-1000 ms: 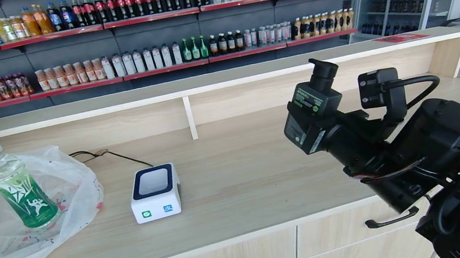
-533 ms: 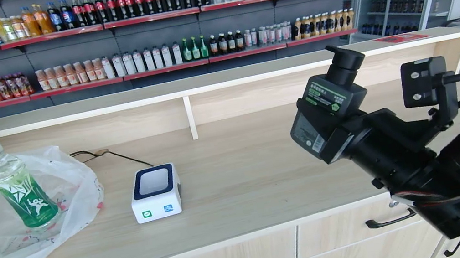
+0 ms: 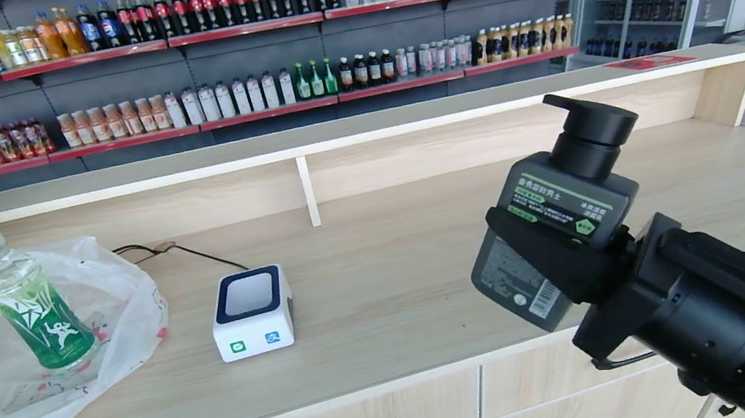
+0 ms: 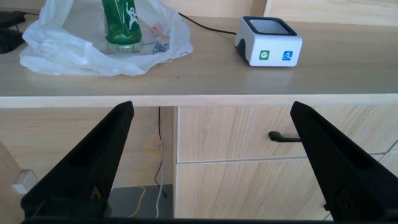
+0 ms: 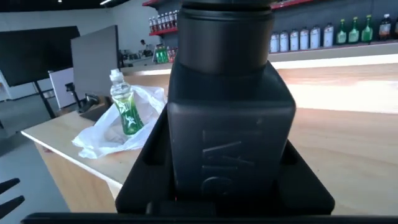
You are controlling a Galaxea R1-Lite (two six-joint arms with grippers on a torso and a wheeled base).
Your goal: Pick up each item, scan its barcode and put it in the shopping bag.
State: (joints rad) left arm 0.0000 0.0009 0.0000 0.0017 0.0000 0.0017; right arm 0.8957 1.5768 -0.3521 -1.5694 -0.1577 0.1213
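- Holding the dark pump bottle (image 3: 559, 209) in my right end effector (image 3: 564, 261), which is clenched around the bottle's body. The bottle hangs tilted over the near right part of the bench (image 3: 390, 273), well apart from everything else on it.
- I judge the step in hand to be the scan. The item is lifted but not yet presented to the scanner (image 3: 252, 312), which sits on the bench between this bottle and the shopping bag (image 3: 125, 300).
- The next move, as I read it, calls for carrying the bottle across to my left until it is over the scanner. I then have to roll the wrist so the barcode patch (image 3: 543, 298) on the bottle's side faces the scanner's window.
- After that comes the bag at the left end of the bench. A green bottle (image 3: 33, 307) stands upright inside it, so I would have to set the dark bottle in beside it without knocking it over.
- My left end effector (image 4: 211, 106) is released, fingers spread wide. It sits low in front of the bench's drawers, grasping nothing.
- Count: one dark pump bottle, one green bottle, one scanner, one shopping bag, two end effectors.
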